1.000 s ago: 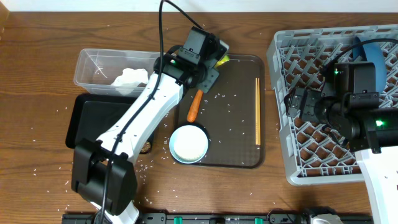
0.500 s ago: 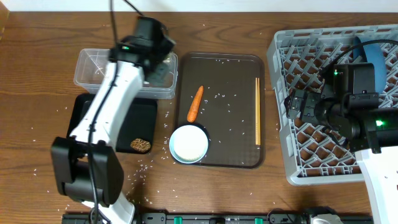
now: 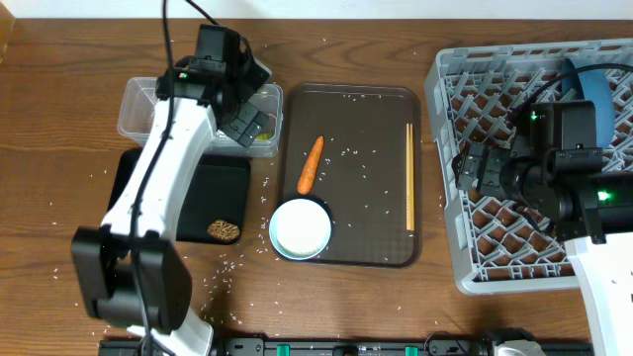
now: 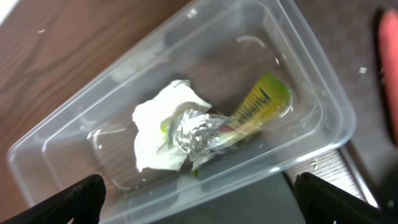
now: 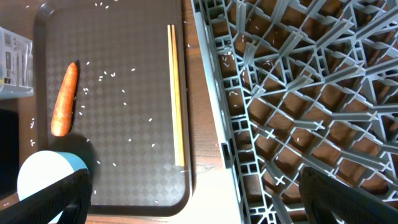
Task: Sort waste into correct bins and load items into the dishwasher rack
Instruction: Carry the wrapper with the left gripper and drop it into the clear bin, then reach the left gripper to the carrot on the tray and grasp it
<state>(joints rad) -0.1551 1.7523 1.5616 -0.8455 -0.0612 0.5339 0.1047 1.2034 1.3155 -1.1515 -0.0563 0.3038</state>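
My left gripper hangs open over the right end of the clear tub. Nothing is between its fingers. In the tub lie the crumpled white tissue and the silvery wrapper with its yellow-green print. The black tray beside the tub holds the brown food lump. My right gripper stands open and empty above the left wall of the grey dishwasher rack. A dark-blue plate stands in the rack.
The brown serving tray carries an orange carrot piece, the wooden chopsticks, a white bowl with a light-blue rim and loose rice. More rice dots the wooden table.
My left arm swung from the brown serving tray to the clear tub with the wrapper, then opened and dropped it in. The right arm has not moved.
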